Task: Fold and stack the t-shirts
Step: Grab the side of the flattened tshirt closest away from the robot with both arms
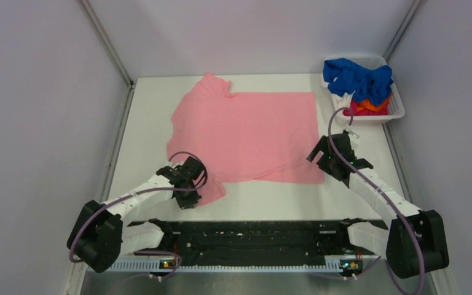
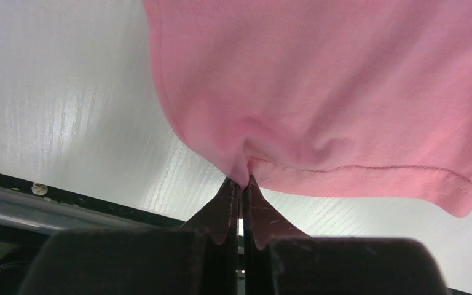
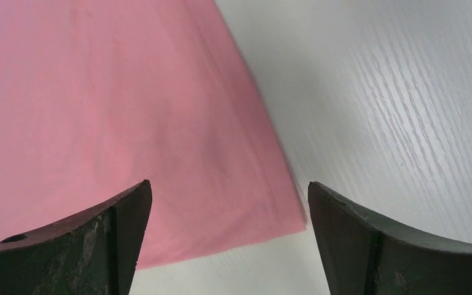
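Left gripper (image 2: pixel 242 182), nearest the lens: jaws pressed together, pinching the stitched sleeve hem of the salmon-pink cloth t-shirt (image 1: pixel 246 132); only the left wrist view shows this bite. Right gripper (image 3: pixel 228 187) spread wide, framing the shirt's near right corner. Shirt lies flat on white table (image 1: pixel 369 206). White plastic basket (image 1: pixel 399 112) at far right holds crumpled royal-blue t-shirt (image 1: pixel 356 77) over orange t-shirt (image 1: pixel 372 106). Pale grey walls (image 1: pixel 31 92).

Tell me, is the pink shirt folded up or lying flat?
Spread flat, not folded: the pink t-shirt lies open on the table, both sleeves sticking out.
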`<state>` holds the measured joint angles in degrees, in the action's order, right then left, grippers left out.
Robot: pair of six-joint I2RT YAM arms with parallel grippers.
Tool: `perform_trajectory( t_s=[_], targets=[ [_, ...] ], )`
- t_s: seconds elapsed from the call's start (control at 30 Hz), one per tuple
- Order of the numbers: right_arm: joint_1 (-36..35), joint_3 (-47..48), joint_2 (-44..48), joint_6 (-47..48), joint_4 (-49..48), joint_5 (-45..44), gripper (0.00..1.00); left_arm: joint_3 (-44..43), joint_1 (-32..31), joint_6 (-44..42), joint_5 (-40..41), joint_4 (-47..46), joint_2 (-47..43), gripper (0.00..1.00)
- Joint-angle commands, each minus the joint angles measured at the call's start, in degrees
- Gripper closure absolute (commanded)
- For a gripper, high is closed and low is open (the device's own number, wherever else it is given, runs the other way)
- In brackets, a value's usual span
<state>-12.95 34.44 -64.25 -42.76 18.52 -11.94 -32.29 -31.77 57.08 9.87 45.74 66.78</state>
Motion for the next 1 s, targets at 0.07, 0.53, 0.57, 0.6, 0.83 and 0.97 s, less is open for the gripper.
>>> perform_trajectory(
  t_s=[0.07,0.53,0.57,0.6,0.83,0.97],
  targets=[
    [0.1,-4.1,6.5,-1.8,10.2,0.4,0.09,1.7,-0.1,-0.4,-1.4,-1.4,-2.1,1.00],
    [-0.8,-10.4,2.1,-4.5,1.7,4.4,0.49,0.9,-0.1,-1.4,-4.0,1.3,-3.9,1.00],
    [-0.8,-10.6,1.2,-4.7,1.3,4.0,0.51,0.9,-0.1,-1.2,-4.1,1.1,-4.1,1.00],
    [-0.8,-10.8,0.5,-4.9,0.7,3.9,0.55,1.0,-0.1,-1.1,-4.1,1.2,-4.3,1.00],
    [-1.0,-10.7,1.8,-5.3,1.3,3.9,1.00,0.5,-0.1,-0.2,-4.8,4.0,-5.3,1.00],
    [-1.0,-10.1,6.7,-5.2,9.5,1.5,1.00,0.7,-0.2,1.4,-6.1,8.4,-8.6,1.00]
  ],
)
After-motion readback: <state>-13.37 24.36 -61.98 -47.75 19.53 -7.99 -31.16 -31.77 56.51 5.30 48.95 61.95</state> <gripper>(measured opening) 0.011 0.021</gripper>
